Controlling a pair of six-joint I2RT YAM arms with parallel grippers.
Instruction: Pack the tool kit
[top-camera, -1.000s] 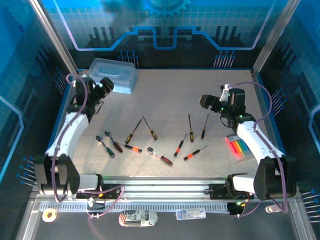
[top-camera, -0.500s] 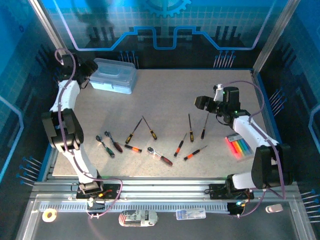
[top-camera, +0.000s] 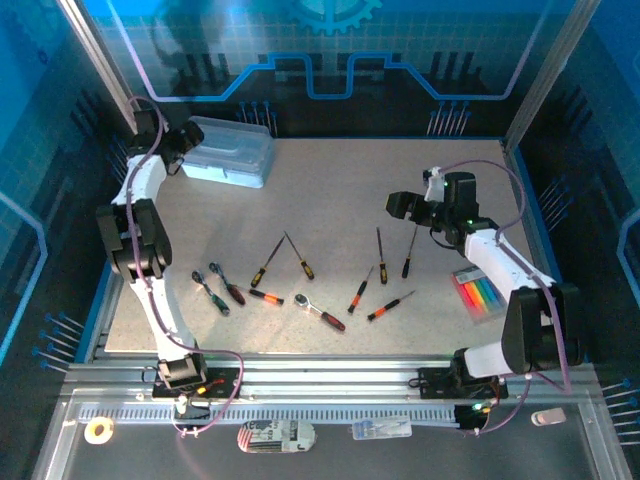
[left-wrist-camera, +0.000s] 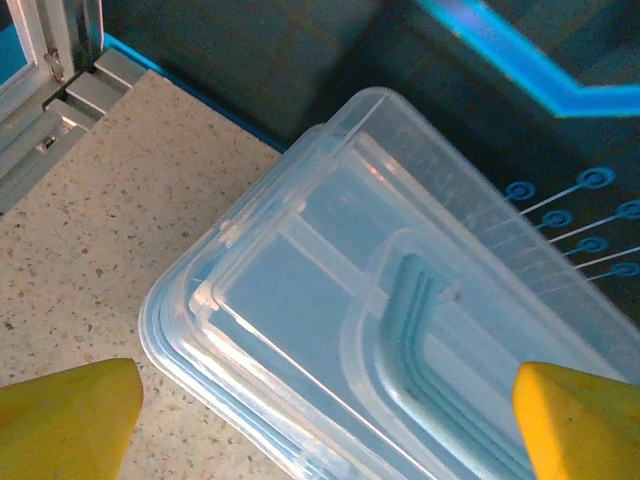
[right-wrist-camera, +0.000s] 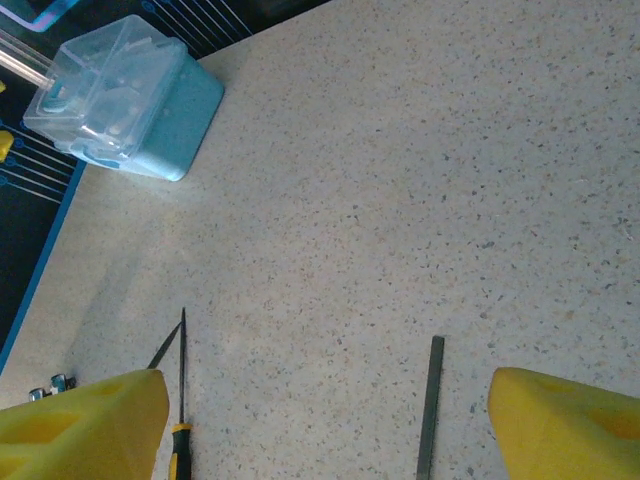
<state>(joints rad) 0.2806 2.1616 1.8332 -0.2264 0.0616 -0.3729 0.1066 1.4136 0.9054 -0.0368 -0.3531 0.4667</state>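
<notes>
Though seemingly shut, box (left-wrist-camera: 300, 300) under gripper (left-wrist-camera: 325, 425)

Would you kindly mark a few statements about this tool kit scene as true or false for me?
1. The translucent pale-blue plastic box has its lid shut. True.
2. The left claw grips the box's handle. False: it hangs open at the box, gripping nothing.
3. The black-and-orange-handled screwdrivers lie inside the box. False: they lie loose on the speckled table.
4. The right claw is open above the table. True.
</notes>
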